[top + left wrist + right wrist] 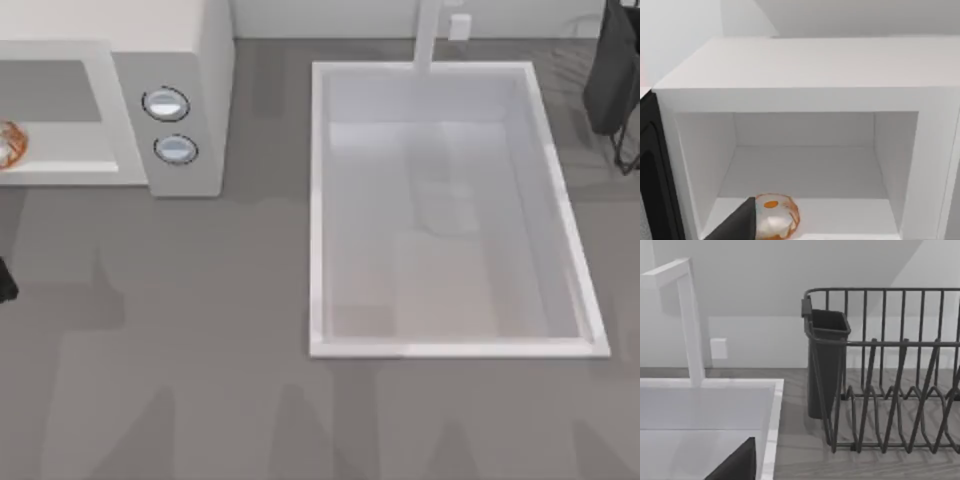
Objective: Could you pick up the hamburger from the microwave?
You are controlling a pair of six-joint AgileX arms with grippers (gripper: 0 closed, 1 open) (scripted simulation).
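You are looking at one microwave [185,60] with two round dials [166,104] and one hamburger [776,216] in its cavity. One white sink basin [450,345] with one faucet [428,35] sits on the counter [200,350], alongside one dark dish rack [900,390] holding one cup-shaped caddy [826,365].

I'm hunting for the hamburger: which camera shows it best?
The left wrist view: the hamburger sits at the microwave cavity's front. The top view catches just its edge; the right wrist view faces the sink.
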